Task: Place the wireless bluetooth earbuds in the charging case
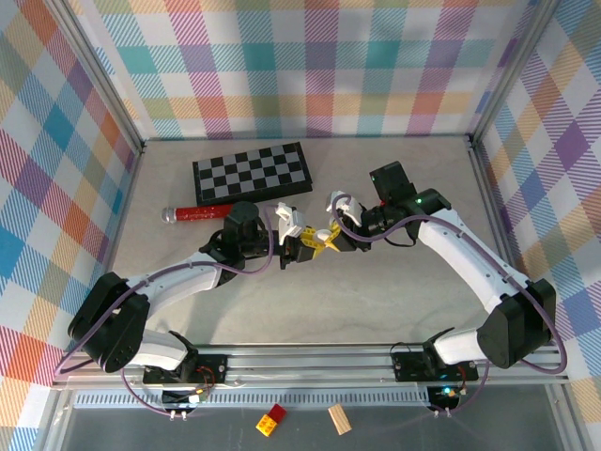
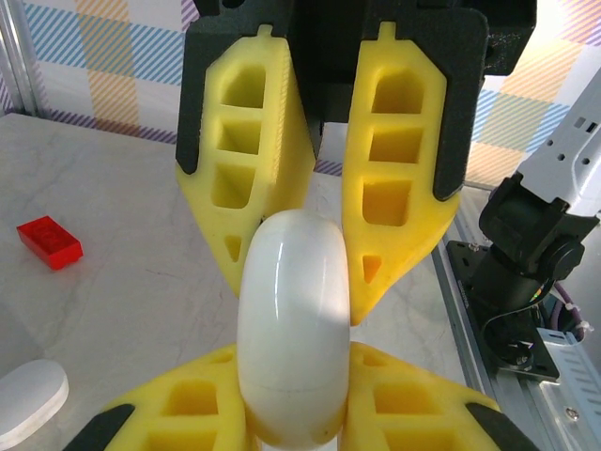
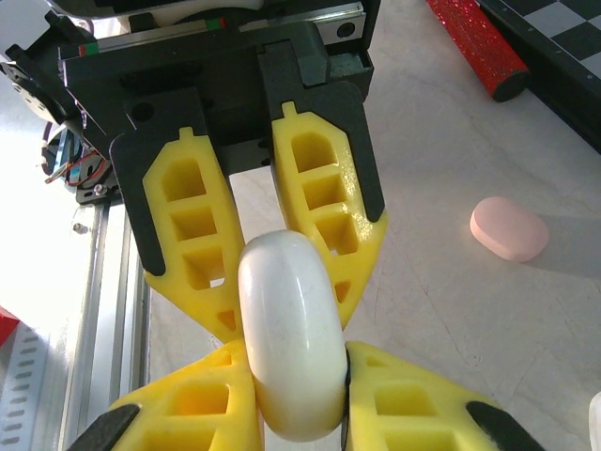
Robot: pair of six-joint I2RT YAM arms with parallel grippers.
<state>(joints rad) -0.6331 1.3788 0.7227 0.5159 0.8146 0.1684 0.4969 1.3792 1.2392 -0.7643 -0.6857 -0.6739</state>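
Note:
A glossy white pebble-like charging case (image 2: 293,319) hangs closed above the tabletop, gripped from two opposite sides. My left gripper (image 2: 293,376) is shut on its near end, and the yellow fingers (image 2: 399,188) facing it belong to the right gripper. In the right wrist view the same case (image 3: 291,338) sits in my right gripper (image 3: 296,381), also shut on it. From above, the left gripper (image 1: 305,247) and right gripper (image 1: 336,235) meet at mid-table. The earbuds are hidden or out of view.
A pale pink case (image 3: 509,228) lies on the table. A red brick (image 2: 49,241) and a white rounded piece (image 2: 28,399) lie nearby. A chessboard (image 1: 252,172) and a red glitter cylinder (image 1: 197,213) sit toward the back left.

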